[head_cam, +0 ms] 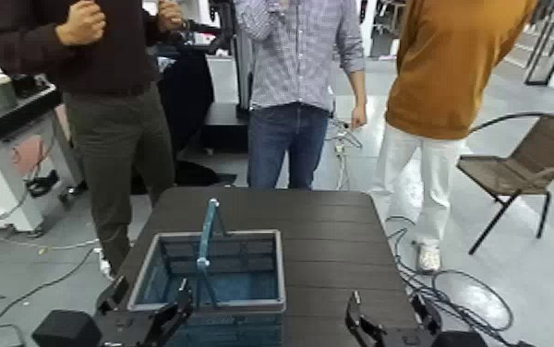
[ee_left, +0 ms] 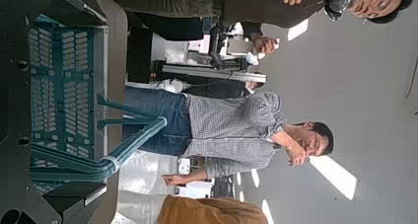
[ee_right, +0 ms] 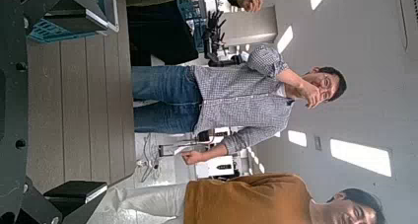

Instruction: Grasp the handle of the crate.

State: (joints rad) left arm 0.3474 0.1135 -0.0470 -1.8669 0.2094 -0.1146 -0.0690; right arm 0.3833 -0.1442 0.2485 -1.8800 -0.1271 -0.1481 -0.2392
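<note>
One crate point(head_cam: 209, 277) is seen at the near edge of the dark counter point(head_cam: 336, 240), left of its middle, and one handle point(head_cam: 209, 231) is raised upright over the crate's centre, a thin teal bar standing clear of the rim. Two pincers are counted: the left pincer point(head_cam: 172, 318) is held low just beside the crate's near left corner, its fingers spread apart with nothing between them; the right pincer point(head_cam: 366, 325) is parked near the counter's front edge, well apart from the crate, fingers likewise parted and empty. The crate is judged to be light, stiff moulded plastic, apparently empty, so little load is expected; the handle is judged rigid but slim and smooth, likely to pivot at its ends, so a hold at mid-span of the top bar is favoured, where the crate would hang level. In the left wrist view the handle point(ee_left: 118, 145) is seen arching out from the slatted basket. Three people are counted behind the counter, and one chair point(head_cam: 525, 166) is placed to the right.
</note>
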